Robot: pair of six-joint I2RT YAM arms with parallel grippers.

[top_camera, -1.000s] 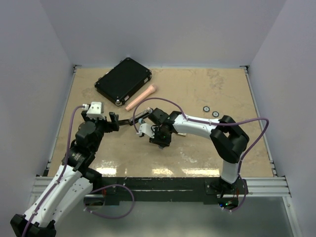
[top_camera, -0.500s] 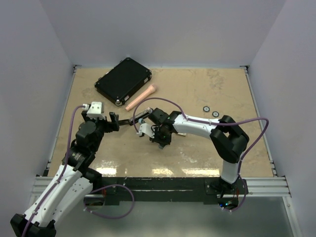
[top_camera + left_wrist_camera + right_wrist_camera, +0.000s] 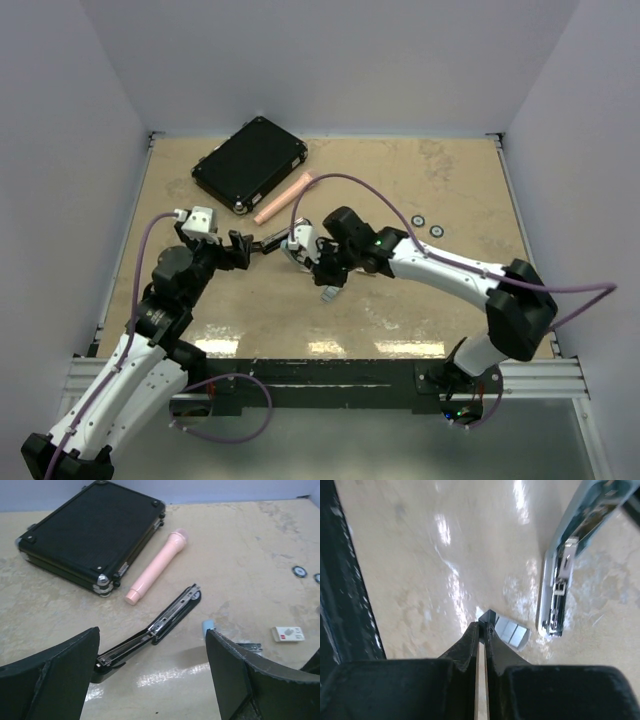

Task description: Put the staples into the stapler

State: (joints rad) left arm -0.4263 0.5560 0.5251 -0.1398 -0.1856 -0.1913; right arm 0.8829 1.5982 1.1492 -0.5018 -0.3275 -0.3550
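Observation:
A black stapler (image 3: 160, 625) lies hinged open on the table, and it also shows in the top view (image 3: 275, 240). My left gripper (image 3: 152, 680) is open and empty, with the stapler's near end by its left finger (image 3: 55, 680). In the top view my left gripper (image 3: 248, 248) sits just left of the stapler. My right gripper (image 3: 481, 626) is shut, its tips well above the grey ribbed staples (image 3: 514, 633) on the table. A small light-blue stapler (image 3: 559, 595) lies open beside them. In the top view my right gripper (image 3: 322, 270) is right of the black stapler.
A black case (image 3: 250, 164) sits at the back left with a pink cylinder (image 3: 284, 198) beside it. Two small black rings (image 3: 427, 225) lie to the right. A small white block (image 3: 287, 633) lies near the light-blue stapler (image 3: 328, 292).
My right arm has swung out to the right and its gripper has shifted slightly up and back. My left gripper has edged right toward the black stapler.

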